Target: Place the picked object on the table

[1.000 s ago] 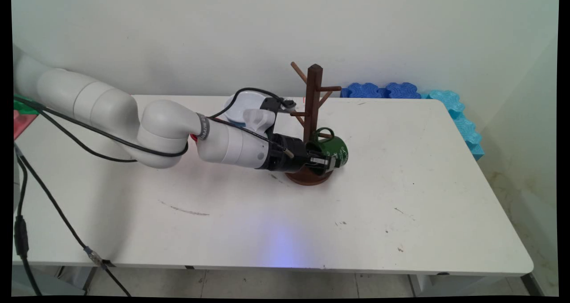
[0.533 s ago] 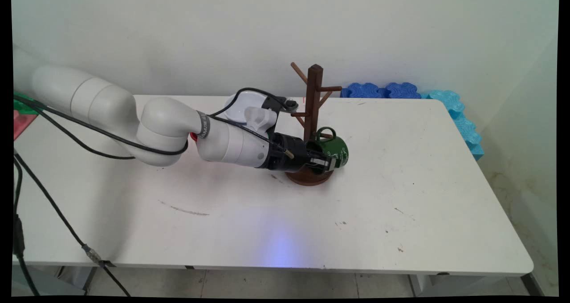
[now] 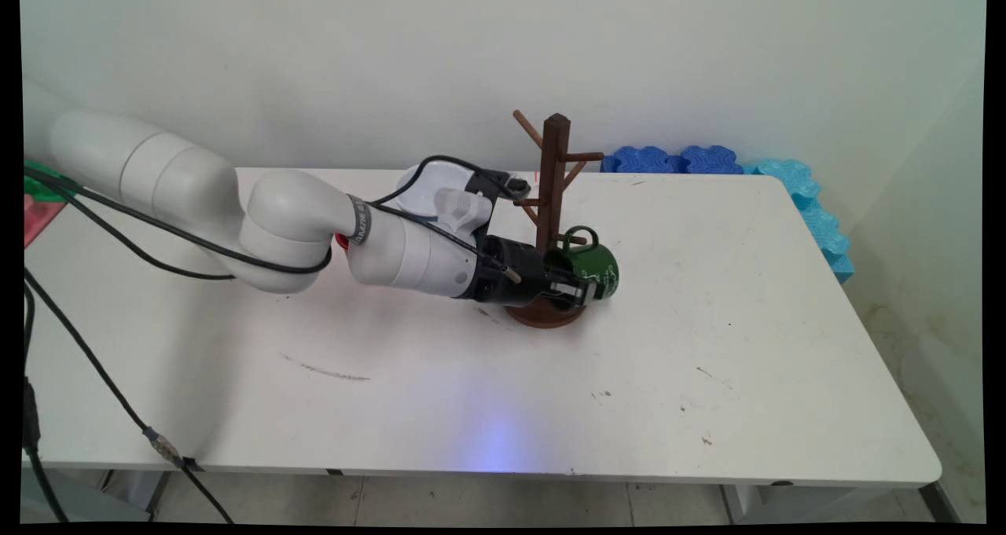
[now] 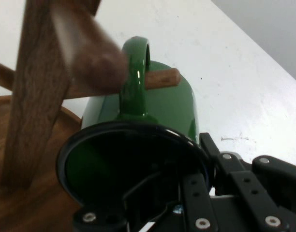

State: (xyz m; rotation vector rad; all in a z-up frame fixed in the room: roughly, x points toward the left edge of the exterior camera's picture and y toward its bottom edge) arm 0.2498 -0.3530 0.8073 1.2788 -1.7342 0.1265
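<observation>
Soft, even light falls from above — the counter (image 3: 707, 346) is bright, with a faint grey shadow under the arm (image 3: 299, 229) toward the left near edge. In the hand view the nearest wooden peg (image 4: 90, 53) is badly out of focus, while the green mug (image 4: 157, 96) shows a thin glare streak along its handle.

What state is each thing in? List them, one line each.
green mug: on its side, handle looped over a low peg, rim held by the gripper.
gripper: jaws shut on the mug's rim.
mug tree: upright on the table.
white bowl: behind the arm, partly hidden.
</observation>
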